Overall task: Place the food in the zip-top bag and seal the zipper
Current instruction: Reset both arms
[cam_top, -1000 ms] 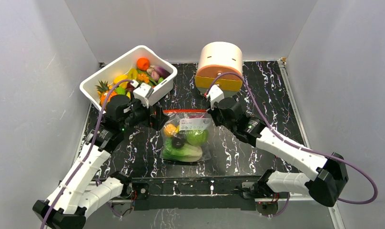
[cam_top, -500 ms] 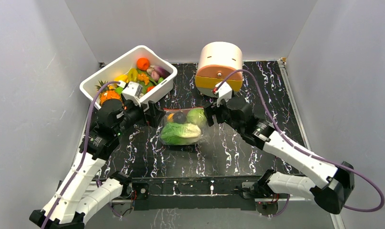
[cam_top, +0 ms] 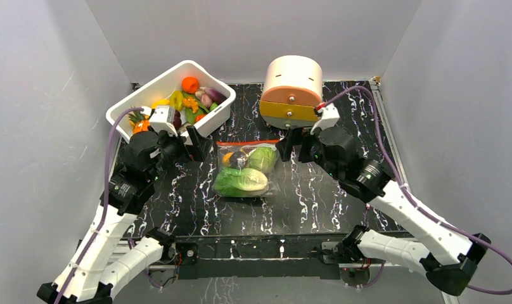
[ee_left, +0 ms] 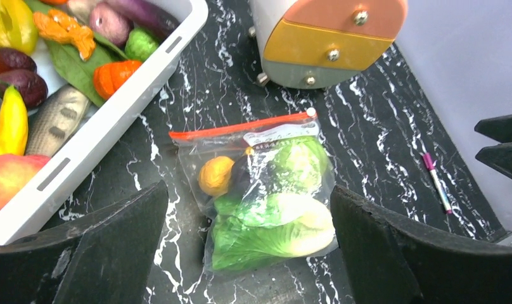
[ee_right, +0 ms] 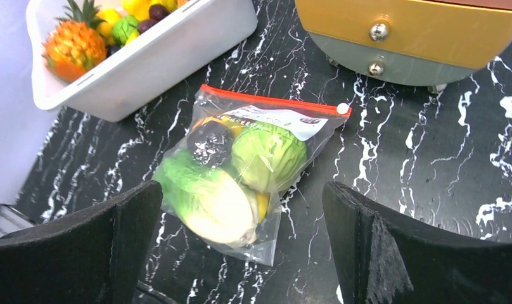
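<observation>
The zip-top bag lies flat on the black marbled table between my two grippers, touched by neither. Inside it, the food shows through: a leafy lettuce, a round cabbage, a yellow-orange piece and a dark piece. The zipper runs straight along the far edge of the bag, with a white slider at its right end. My left gripper hovers open just left of the bag. My right gripper hovers open just to its right. Both are empty.
A white tub full of more toy produce stands at the back left, close behind the left gripper. A round cream-and-orange drawer box stands at the back, behind the right gripper. A small pink pen lies on the table to the right.
The right gripper has opened and let go of the bag's mouth. Both grippers have drawn back outward and upward. The bag has settled flat, its contents shifted toward the zipper.
</observation>
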Controlling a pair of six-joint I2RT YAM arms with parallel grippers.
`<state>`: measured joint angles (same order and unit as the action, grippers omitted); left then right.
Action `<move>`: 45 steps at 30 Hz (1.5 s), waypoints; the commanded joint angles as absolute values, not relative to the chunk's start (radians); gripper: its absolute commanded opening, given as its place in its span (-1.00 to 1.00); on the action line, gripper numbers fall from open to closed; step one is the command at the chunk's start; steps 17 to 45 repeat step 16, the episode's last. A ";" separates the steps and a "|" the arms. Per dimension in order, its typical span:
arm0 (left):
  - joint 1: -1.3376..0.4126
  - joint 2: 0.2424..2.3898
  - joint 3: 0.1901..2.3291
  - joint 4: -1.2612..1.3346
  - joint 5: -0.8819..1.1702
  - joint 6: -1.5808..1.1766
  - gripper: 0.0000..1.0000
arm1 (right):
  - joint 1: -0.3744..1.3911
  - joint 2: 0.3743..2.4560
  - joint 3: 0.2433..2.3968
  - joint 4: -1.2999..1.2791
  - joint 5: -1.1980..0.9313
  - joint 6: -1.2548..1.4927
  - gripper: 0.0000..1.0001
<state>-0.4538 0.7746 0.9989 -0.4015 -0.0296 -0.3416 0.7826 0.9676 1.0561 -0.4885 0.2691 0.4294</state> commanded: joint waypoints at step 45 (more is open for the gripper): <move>-0.453 0.702 1.057 -0.331 0.036 -0.341 0.97 | 0.779 0.785 1.111 -0.546 0.351 0.589 0.96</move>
